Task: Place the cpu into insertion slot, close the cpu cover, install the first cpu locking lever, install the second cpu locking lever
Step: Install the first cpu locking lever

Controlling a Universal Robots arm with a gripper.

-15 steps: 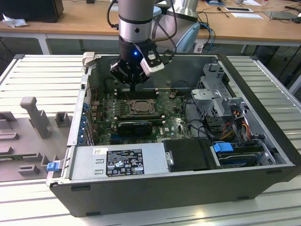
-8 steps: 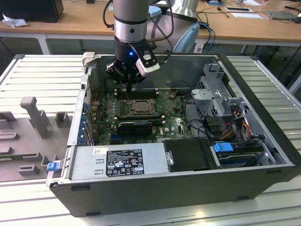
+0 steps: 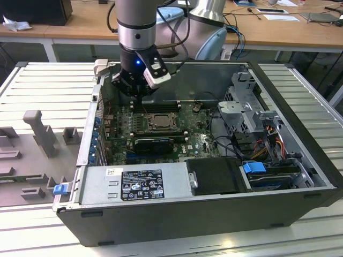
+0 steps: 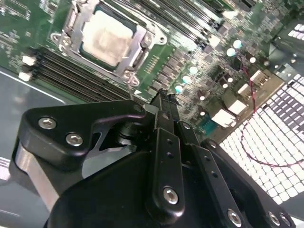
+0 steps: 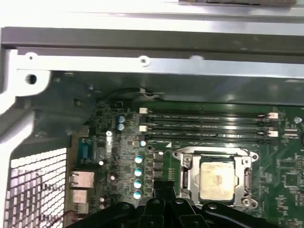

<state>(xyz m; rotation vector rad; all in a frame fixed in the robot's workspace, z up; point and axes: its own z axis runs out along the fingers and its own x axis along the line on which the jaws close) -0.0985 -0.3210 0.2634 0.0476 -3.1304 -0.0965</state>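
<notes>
At the exterior view's left a grey moulded tray lies on the slatted bench, beside the open computer case. Inside the case, toward that same side, the gripper hangs just over the green motherboard. It is above the long black memory slots that run alongside the insertion slot, and it touches neither. Both wrist views show its jaws drawn together with nothing between them. The cpu lies flat in the slot, pale face up, and the cpu cover is down around it, framing the chip through its window. Whether either locking lever is latched I cannot tell, because the thin wires along the frame are hard to follow. I judge the chip light, stiff and thin, with a delicate underside, best gripped by two opposite edges. The cover looks like springy sheet metal, best pressed on its flat rim and never on the chip's face. At the exterior view's right stand the drive cage and its cables.
</notes>
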